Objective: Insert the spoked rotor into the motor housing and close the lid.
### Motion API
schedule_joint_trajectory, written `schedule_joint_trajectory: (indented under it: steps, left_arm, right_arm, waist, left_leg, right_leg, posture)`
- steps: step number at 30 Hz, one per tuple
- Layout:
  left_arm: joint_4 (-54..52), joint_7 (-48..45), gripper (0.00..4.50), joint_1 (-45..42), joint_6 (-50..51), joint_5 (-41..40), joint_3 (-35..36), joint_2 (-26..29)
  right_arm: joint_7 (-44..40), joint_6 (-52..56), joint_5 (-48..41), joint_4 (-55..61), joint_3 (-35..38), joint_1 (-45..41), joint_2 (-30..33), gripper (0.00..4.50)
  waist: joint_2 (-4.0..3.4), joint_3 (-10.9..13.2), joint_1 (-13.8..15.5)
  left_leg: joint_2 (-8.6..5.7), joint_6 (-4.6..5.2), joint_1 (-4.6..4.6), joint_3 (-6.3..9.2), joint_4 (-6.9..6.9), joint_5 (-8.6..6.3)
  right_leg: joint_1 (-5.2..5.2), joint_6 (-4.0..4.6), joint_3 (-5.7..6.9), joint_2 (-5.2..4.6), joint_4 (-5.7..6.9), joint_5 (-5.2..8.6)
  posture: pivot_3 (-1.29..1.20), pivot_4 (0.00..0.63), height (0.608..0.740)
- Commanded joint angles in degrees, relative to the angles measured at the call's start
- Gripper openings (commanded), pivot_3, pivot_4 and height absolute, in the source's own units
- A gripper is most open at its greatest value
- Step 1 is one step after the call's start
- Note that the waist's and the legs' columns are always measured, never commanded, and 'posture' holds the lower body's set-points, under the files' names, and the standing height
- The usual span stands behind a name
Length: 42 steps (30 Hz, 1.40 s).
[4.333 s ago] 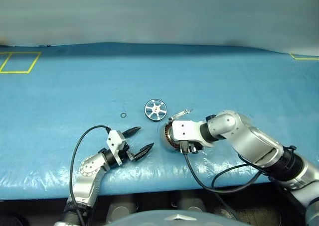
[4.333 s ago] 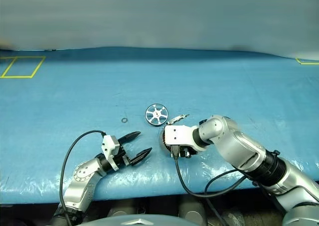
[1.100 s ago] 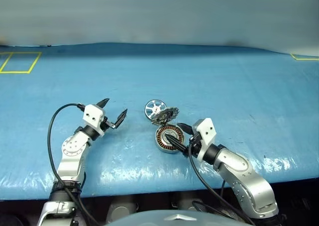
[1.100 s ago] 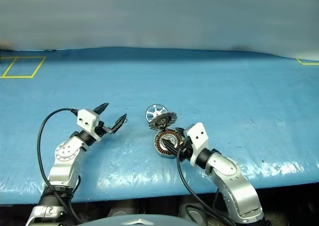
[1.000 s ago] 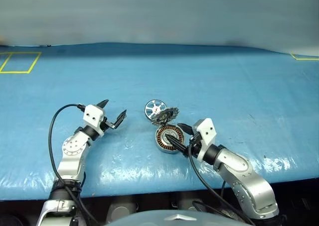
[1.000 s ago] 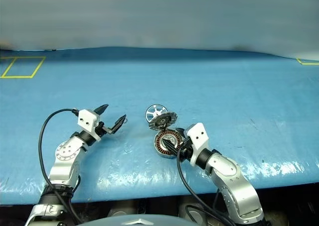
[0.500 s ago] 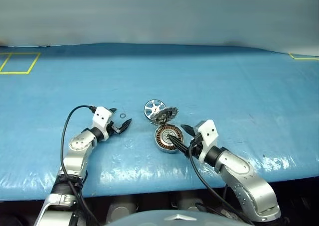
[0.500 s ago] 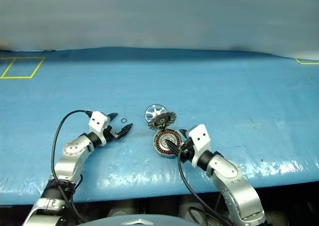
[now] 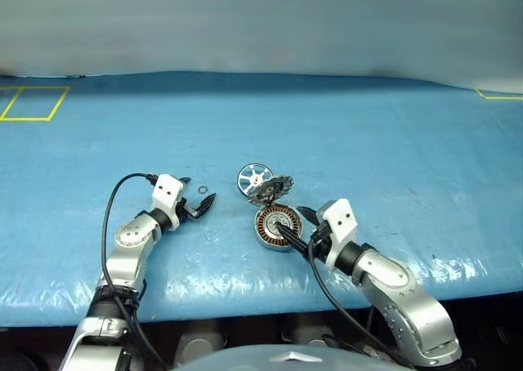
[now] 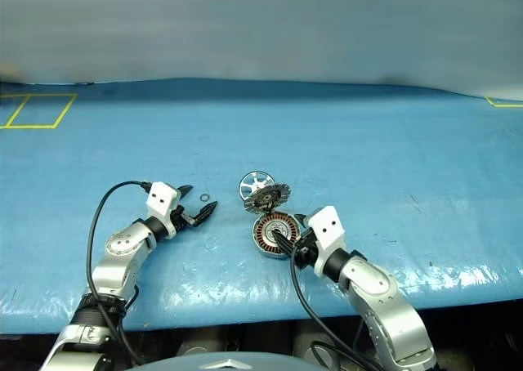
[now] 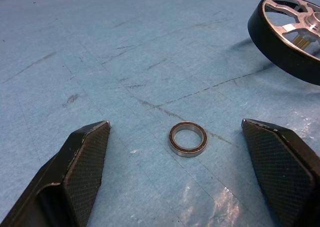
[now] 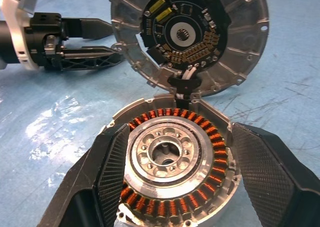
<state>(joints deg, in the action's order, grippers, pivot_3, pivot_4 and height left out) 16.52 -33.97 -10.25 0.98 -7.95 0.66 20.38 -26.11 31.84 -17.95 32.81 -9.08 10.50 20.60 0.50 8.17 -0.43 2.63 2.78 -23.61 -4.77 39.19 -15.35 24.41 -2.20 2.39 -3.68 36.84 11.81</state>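
My right tool (image 12: 170, 182) is part open over the housing (image 9: 276, 226); my spread left tool (image 9: 198, 206) sits nearer the rotor (image 9: 254, 177), which lies beyond it rightward.

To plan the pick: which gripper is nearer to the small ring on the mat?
Left. The left gripper is open with its fingers either side of the ring. The right gripper is further away, over the housing.
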Motion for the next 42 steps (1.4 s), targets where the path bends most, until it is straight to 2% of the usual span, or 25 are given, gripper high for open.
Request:
schedule_joint_trajectory:
  steps: [1,8,17,21,22,28,38,42]
  left_arm:
    - [1.7,-1.23,4.5,0.67,0.69,-0.61,-0.59,-0.74]
    - [2.48,-3.69,4.5,0.12,0.54,-1.72,-1.18,-1.23]
    - [4.16,-3.9,4.5,-0.71,-0.03,-0.94,-1.0,-1.87]
    - [5.76,-3.1,3.69,-0.66,-0.85,0.06,-1.09,-1.61]
    - [5.94,-3.11,3.25,-0.56,-0.85,0.15,-1.23,-1.6]
    - [6.33,-0.84,1.27,-0.29,-0.17,1.63,-1.74,-1.53]
    - [6.87,0.11,1.27,1.07,-1.56,2.51,-1.57,-0.53]
    - [5.91,0.02,1.27,1.54,-5.18,2.17,-1.19,-0.49]
  right_arm:
    - [-2.11,0.0,-2.32,3.6,0.99,1.12,1.64,3.42]
    - [-6.58,-0.07,-2.88,5.5,-1.06,1.89,7.11,3.42]
    - [-4.09,0.64,-2.05,4.85,-2.21,0.7,6.01,3.42]
    - [-2.87,0.88,-1.09,4.02,-2.05,0.41,5.89,3.46]
    - [-2.58,0.97,-0.78,3.77,-2.15,0.37,5.93,3.46]
    - [-2.31,1.14,0.1,3.33,-2.59,0.12,6.17,3.46]
    - [-2.27,1.28,0.66,3.0,-2.97,-0.49,5.86,3.46]
    - [-2.37,0.74,0.4,3.31,-2.73,-0.47,5.67,3.46]
  waist:
    - [-0.01,-0.01,0.0]
    - [0.0,-0.02,0.03]
    - [0.0,-0.05,0.72]
    - [-0.04,-0.09,0.83]
    - [-0.05,-0.1,0.83]
    - [-0.19,-0.23,0.83]
    - [-0.53,-0.6,0.56]
    - [-0.52,-0.6,0.38]
  left_leg:
    - [0.0,0.0,0.01,0.0,0.0,0.0]
    - [-0.01,0.01,0.01,0.0,0.0,-0.01]
    - [-0.02,0.02,0.02,0.01,0.03,-0.01]
    - [-0.02,0.01,0.04,0.01,0.03,0.0]
    - [-0.02,0.02,0.06,0.01,0.04,0.0]
    - [-0.01,0.02,0.12,0.02,0.04,0.0]
    - [0.01,0.02,0.25,0.01,0.04,0.0]
    - [0.02,0.02,0.25,0.0,0.01,0.0]
  right_leg:
    - [-0.01,0.0,0.0,0.0,0.0,0.0]
    - [-0.01,0.01,0.0,-0.04,-0.01,0.0]
    - [0.0,-0.01,0.01,-0.04,-0.01,0.0]
    - [0.0,-0.01,0.02,-0.04,-0.01,0.01]
    - [0.0,-0.01,0.02,-0.04,0.0,0.01]
    - [0.01,-0.09,0.02,-0.04,0.0,0.06]
    - [0.02,-0.13,0.03,-0.04,0.01,0.08]
    - [0.04,-0.11,0.02,-0.05,0.0,0.08]
  posture:
    - [0.0,0.15,0.74]
    - [0.0,0.15,0.74]
    - [0.0,0.15,0.74]
    - [0.0,0.15,0.74]
    - [0.0,0.15,0.74]
    - [0.0,0.15,0.74]
    - [0.0,0.15,0.74]
    - [0.0,0.15,0.74]
